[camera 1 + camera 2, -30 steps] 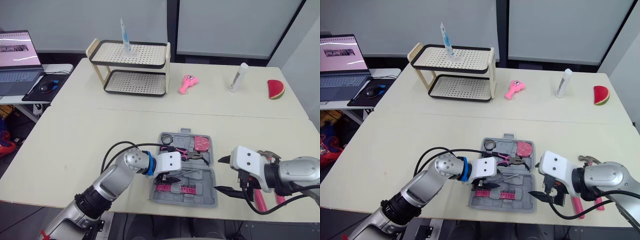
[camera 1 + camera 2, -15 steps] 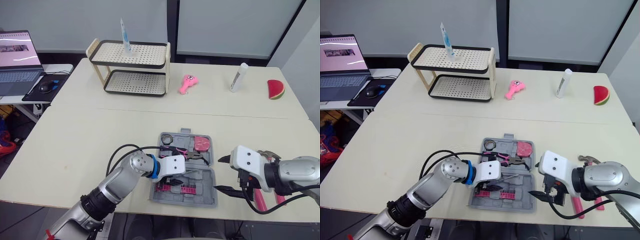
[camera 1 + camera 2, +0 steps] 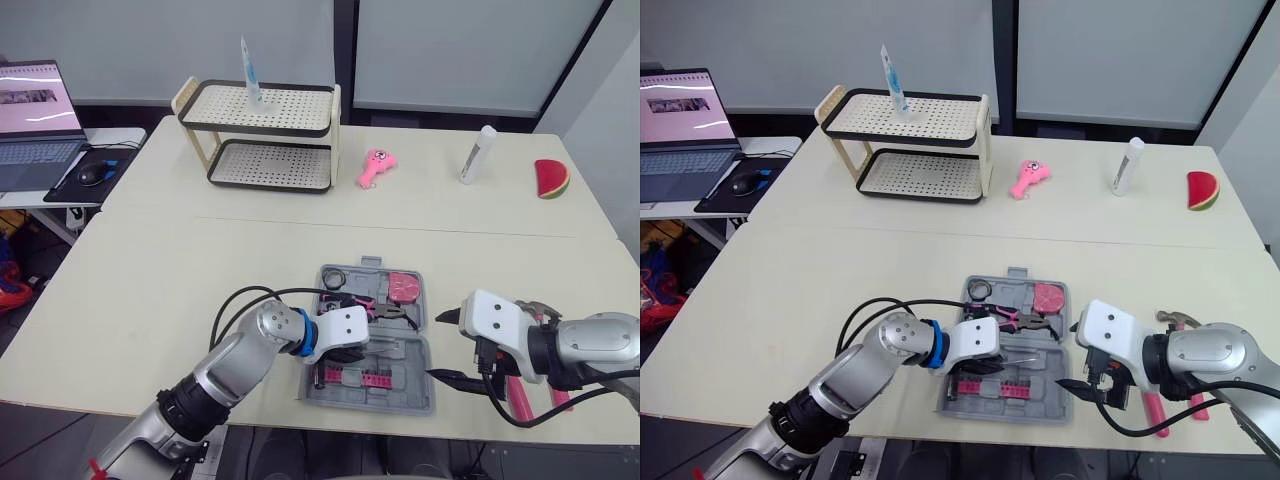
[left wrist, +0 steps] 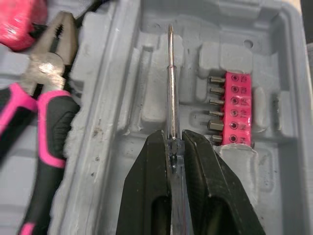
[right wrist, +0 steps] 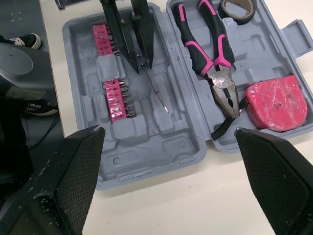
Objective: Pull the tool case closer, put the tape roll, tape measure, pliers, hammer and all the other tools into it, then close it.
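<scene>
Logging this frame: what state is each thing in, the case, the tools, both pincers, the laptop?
Tool case: open, flat on the table.
Left pincer: shut on the screwdriver.
Right pincer: open, empty.
Screwdriver: gripped, shaft over the case's tray.
Pliers: lying in the case.
Tape roll: in the case.
Tape measure: in the case.
Hammer: on the table, outside the case.
Laptop: open, screen lit.

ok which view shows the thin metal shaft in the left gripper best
The left wrist view: the shaft runs out from the left gripper's shut fingers, tip clear, over the tool case. The right wrist view shows it smaller, beside the pink bit holder. In the eye views it's tiny.
</scene>
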Tool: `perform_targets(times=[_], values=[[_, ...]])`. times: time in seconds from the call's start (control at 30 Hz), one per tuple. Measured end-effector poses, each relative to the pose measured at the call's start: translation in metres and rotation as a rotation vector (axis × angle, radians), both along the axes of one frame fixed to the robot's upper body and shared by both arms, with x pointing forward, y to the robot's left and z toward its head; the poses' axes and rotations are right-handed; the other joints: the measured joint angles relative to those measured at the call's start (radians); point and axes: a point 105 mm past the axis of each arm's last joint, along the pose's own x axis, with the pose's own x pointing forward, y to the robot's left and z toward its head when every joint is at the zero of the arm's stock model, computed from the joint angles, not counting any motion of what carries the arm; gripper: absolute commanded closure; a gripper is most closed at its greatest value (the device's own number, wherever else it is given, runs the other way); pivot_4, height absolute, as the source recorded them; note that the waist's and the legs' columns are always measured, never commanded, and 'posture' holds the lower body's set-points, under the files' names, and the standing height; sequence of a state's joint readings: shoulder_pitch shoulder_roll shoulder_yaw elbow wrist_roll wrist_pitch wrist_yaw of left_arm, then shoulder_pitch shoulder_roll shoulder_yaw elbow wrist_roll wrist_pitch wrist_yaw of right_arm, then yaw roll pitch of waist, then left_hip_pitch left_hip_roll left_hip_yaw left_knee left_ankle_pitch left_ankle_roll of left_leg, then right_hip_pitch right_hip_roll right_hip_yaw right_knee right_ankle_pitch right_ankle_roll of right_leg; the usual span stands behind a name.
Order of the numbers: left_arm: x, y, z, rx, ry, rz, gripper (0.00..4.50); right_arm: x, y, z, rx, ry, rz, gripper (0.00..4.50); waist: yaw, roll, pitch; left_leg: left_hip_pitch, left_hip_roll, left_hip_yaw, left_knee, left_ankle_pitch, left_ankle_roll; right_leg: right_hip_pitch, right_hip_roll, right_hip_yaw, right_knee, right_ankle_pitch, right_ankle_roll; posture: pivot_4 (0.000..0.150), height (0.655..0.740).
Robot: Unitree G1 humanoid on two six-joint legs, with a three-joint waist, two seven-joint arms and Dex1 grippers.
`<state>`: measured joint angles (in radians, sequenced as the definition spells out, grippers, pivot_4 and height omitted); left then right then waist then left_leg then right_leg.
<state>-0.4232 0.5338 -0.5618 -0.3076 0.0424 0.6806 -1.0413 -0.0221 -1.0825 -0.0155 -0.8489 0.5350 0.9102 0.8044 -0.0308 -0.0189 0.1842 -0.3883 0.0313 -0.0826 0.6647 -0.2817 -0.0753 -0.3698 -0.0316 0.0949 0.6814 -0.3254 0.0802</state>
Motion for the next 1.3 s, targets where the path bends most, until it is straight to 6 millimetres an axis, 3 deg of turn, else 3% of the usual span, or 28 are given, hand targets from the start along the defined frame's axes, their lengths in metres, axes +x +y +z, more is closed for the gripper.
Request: perform_targets(times=[0.2, 0.33, 0.47, 0.6, 0.67, 0.9, 1.07, 1.3], values=[[-0.003, 0.010, 0.025, -0.040, 0.006, -0.003, 4.40, 0.000, 0.000, 0.000, 0.001, 0.000, 0.001, 0.00, -0.002, 0.000, 0.000, 0.000, 0.000, 0.000, 0.000, 0.000, 0.000, 0.000, 0.000, 0.000, 0.000, 0.000, 0.000, 0.150, 0.7350], [0.001, 0.041, 0.046, -0.026, -0.019, 0.056, 4.40, 0.000, 0.002, 0.001, 0.009, -0.004, 0.005, 0.00, -0.002, 0.000, 0.000, 0.000, 0.000, 0.000, 0.000, 0.000, 0.000, -0.001, 0.000, 0.000, 0.000, 0.000, 0.000, 0.150, 0.7350], [-0.003, 0.074, 0.047, -0.021, 0.032, 0.135, 4.40, 0.002, 0.008, 0.004, 0.038, -0.020, 0.024, 0.00, -0.001, 0.000, 0.000, -0.001, 0.001, 0.000, -0.001, 0.000, 0.000, -0.001, 0.000, 0.000, -0.001, 0.000, 0.000, 0.150, 0.7350], [0.006, 0.123, 0.029, 0.037, 0.075, 0.285, 4.40, 0.003, 0.021, 0.009, 0.094, -0.032, 0.066, 0.00, -0.001, 0.000, 0.000, 0.000, 0.001, 0.000, -0.002, 0.000, 0.000, -0.002, 0.000, 0.000, 0.000, 0.000, 0.000, 0.150, 0.7350], [0.013, 0.136, 0.022, 0.047, 0.069, 0.341, 4.40, 0.003, 0.028, 0.012, 0.121, -0.034, 0.093, 0.00, 0.000, 0.000, 0.000, -0.001, 0.001, 0.000, -0.001, 0.000, 0.000, -0.002, 0.000, 0.000, -0.001, 0.000, 0.000, 0.150, 0.7350], [0.025, 0.154, -0.013, 0.028, 0.081, 0.476, 4.40, 0.004, 0.054, 0.020, 0.170, -0.057, 0.197, 0.00, 0.000, -0.001, 0.000, -0.004, 0.000, -0.001, -0.001, 0.000, 0.000, -0.004, 0.000, -0.002, -0.001, 0.000, 0.000, 0.150, 0.7350], [0.030, 0.154, -0.021, 0.027, 0.046, 0.481, 4.40, 0.005, 0.062, 0.021, 0.178, -0.054, 0.227, 0.00, 0.002, 0.000, 0.000, -0.004, 0.000, -0.001, -0.001, 0.000, 0.000, -0.004, -0.001, -0.002, -0.001, 0.000, 0.000, 0.150, 0.7350], [0.024, 0.158, -0.023, 0.008, 0.033, 0.474, 2.19, 0.005, 0.063, 0.019, 0.172, -0.045, 0.235, 0.00, 0.000, 0.001, 0.000, -0.003, 0.001, -0.002, -0.001, 0.000, 0.000, -0.004, -0.001, -0.003, 0.000, 0.000, 0.000, 0.150, 0.7350]])
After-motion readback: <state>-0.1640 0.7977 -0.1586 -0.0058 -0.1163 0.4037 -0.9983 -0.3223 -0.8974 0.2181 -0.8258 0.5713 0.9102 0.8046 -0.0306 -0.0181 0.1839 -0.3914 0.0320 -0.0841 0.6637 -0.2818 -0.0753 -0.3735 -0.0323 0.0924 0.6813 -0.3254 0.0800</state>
